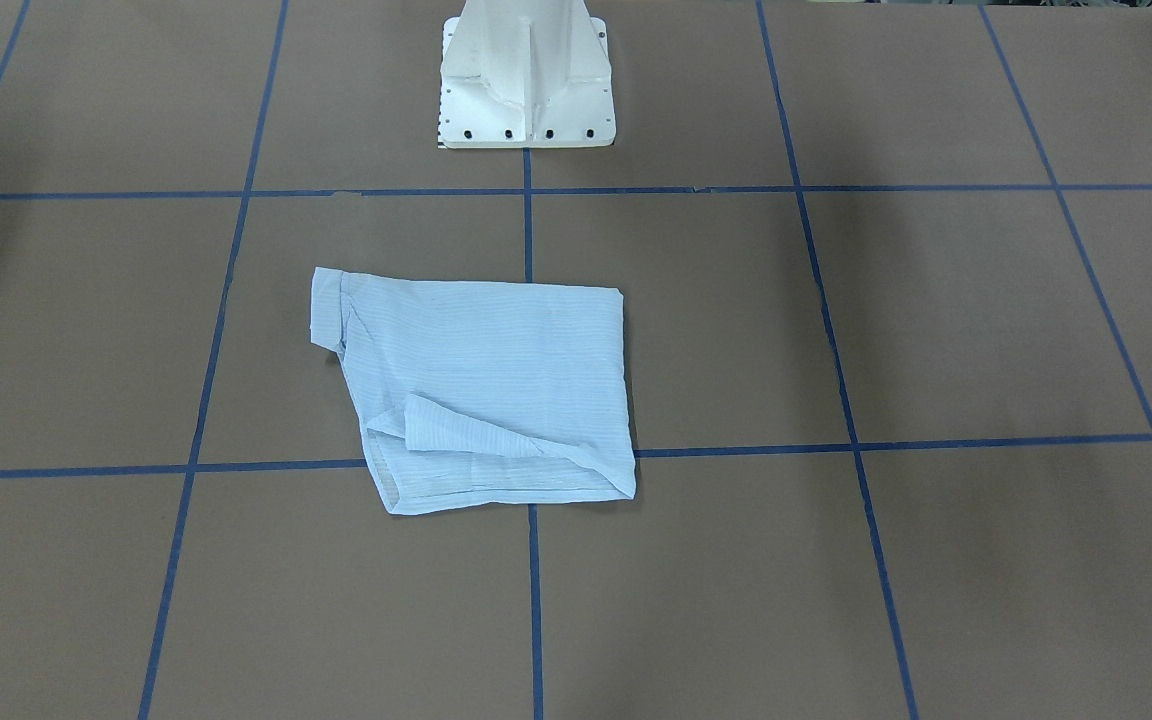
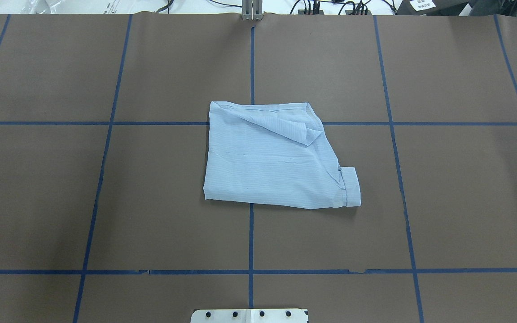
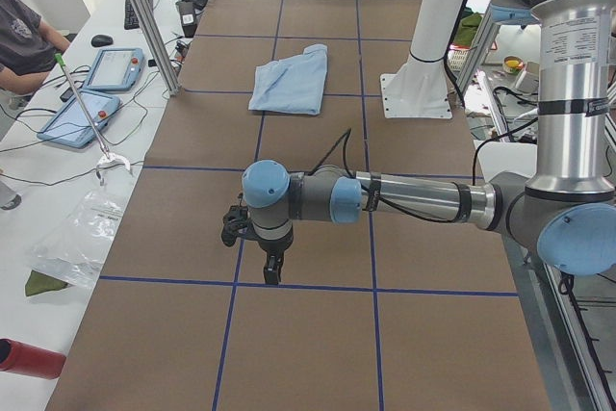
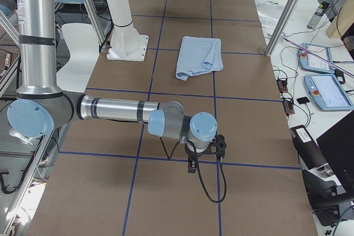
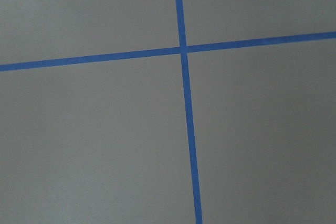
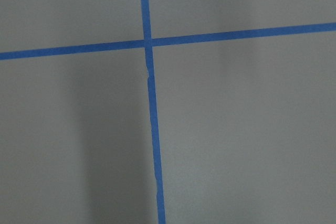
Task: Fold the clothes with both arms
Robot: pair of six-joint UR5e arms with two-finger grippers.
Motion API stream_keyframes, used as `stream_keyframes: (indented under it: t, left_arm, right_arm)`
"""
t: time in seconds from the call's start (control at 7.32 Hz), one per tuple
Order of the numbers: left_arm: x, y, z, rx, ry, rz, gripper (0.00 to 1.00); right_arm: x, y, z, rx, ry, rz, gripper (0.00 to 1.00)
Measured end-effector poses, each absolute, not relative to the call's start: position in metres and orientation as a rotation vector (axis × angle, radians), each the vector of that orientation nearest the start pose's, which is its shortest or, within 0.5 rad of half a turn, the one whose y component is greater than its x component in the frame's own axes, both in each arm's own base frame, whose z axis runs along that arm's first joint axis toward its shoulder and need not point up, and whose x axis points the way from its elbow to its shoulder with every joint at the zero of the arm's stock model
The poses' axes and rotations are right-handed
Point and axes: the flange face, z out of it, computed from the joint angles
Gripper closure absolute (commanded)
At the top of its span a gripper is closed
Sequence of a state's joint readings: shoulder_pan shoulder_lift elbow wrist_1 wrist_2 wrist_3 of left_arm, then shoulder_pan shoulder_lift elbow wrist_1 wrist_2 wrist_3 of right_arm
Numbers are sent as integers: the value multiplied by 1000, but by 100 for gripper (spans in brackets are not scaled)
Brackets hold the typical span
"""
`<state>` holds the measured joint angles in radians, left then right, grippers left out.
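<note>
Left-side camera, lower half of frame: the left arm reaches low across the table. The left end effector points down at lower centre, just over a blue tape line. I cannot tell whether its fingers are spread or pressed together.

Right-side camera, same level: the right arm lies out flat. The right end effector points down at lower centre, beside a tape line. Its state also cannot be told from here.

Both wrist cameras give me only brown table top and a crossing of tape.

Further out, at mid-table: the shirt lies flat, folded to a rough rectangle at the centre of the overhead frame. It covers a crossing of tape lines and is well apart from both end effectors. There is a turned-over flap at its upper right and a banded edge jutting at its lower right; collar or cuff, I cannot tell which. In the front camera the band sits upper left and the flap along the lower edge.

The white pedestal base stands at top centre of the front view.
</note>
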<state>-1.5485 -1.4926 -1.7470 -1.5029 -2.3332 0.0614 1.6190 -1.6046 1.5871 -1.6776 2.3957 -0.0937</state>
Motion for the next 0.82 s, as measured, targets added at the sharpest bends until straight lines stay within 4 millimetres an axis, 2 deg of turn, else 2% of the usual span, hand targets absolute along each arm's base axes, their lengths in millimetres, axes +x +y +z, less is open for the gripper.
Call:
stream_keyframes:
  t: [0.82]
  left_arm:
    - [-55, -460, 613, 48, 762, 92, 0]
  right_arm:
    - [84, -475, 662, -68, -825, 74, 0]
